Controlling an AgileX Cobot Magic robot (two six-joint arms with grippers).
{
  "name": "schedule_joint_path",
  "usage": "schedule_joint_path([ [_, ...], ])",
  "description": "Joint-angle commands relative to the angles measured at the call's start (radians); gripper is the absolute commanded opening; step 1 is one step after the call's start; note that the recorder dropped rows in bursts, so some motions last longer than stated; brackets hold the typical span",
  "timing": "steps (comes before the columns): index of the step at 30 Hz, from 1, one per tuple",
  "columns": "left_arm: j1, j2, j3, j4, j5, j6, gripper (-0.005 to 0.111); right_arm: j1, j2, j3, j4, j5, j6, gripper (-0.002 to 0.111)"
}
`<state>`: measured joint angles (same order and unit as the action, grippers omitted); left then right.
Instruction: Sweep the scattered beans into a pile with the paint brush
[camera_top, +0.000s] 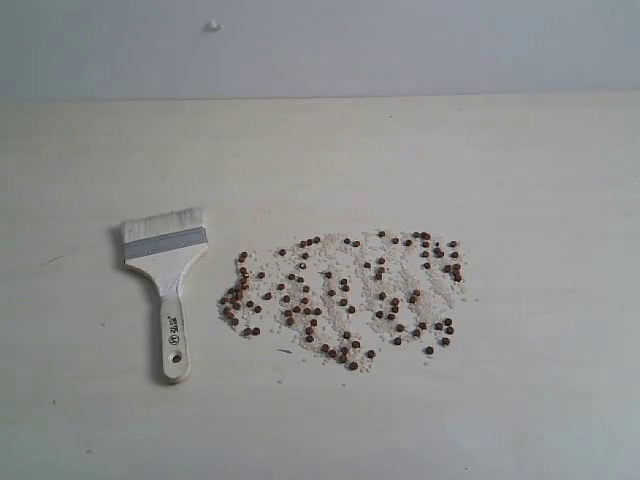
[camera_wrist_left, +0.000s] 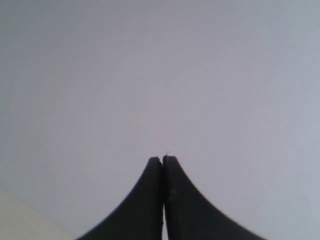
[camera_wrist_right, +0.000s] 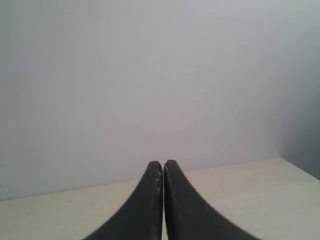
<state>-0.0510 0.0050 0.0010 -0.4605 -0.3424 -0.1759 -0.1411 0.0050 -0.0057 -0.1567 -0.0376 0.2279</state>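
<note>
Table: pale, flat, bare all round the work. Its far edge meets a grey wall; the near and side edges are out of frame. Open room to sweep in any direction.

Beans: a wide loose patch right of centre, reddish-brown and mixed with fine whitish grains. No tight pile yet. They are light and round, so they should roll and skip ahead of a fast stroke. Short, slow strokes inward from the rim look best.

Paint brush: lies flat, left of the patch and near it but apart. Bristles point toward the wall, handle toward the near side. The wood is light and stiff, the bristles soft. Best hold is mid-handle, below the ferrule. It sits low on the table, so a pinch gets little depth.

Left end effector: clenched, empty, facing the wall. Right end effector: likewise clenched and empty. Neither shows in the exterior view, so their place over the table is hard to fix.
</note>
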Motion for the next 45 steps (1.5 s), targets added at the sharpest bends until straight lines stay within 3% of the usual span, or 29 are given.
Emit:
schedule_joint_path([
  [1,0.003,0.052,-0.009,-0.034,-0.06,-0.041,0.0,0.002,-0.005,0.006,0.001,-0.01,-0.006,0.0],
  [6,0.003,0.275,-0.145,-0.049,-0.028,0.002,0.0,0.002,-0.005,0.006,0.001,-0.01,-0.006,0.0],
  [9,0.003,0.442,-0.268,-0.037,0.087,0.082,0.0,0.002,-0.005,0.006,0.001,-0.01,-0.006,0.0],
  [14,0.003,0.701,-0.511,-0.026,0.41,0.208,0.0,0.002,-0.005,0.006,0.001,-0.01,-0.006,0.0],
  [18,0.003,0.872,-0.707,0.112,0.721,0.206,0.0,0.002,-0.005,0.006,0.001,-0.01,-0.006,0.0],
  [22,0.003,0.991,-0.841,0.213,0.992,0.181,0.0,0.002,-0.005,0.006,0.001,-0.01,-0.006,0.0],
  [24,0.0,1.039,-0.852,0.206,1.065,0.176,0.0,0.002,-0.005,0.006,0.001,-0.01,-0.006,0.0],
  [32,-0.125,1.202,-0.852,0.315,1.216,0.073,0.0,0.002,-0.005,0.006,0.001,-0.01,-0.006,0.0],
  [37,-0.251,1.31,-0.852,0.527,1.262,-0.125,0.0,0.002,-0.005,0.006,0.001,-0.01,-0.006,0.0],
  [43,-0.366,1.402,-0.882,0.537,1.228,-0.184,0.0,0.002,-0.005,0.006,0.001,-0.01,-0.006,0.0],
  [45,-0.418,1.428,-0.895,0.489,1.132,-0.184,0.0,0.002,-0.005,0.006,0.001,-0.01,-0.006,0.0],
])
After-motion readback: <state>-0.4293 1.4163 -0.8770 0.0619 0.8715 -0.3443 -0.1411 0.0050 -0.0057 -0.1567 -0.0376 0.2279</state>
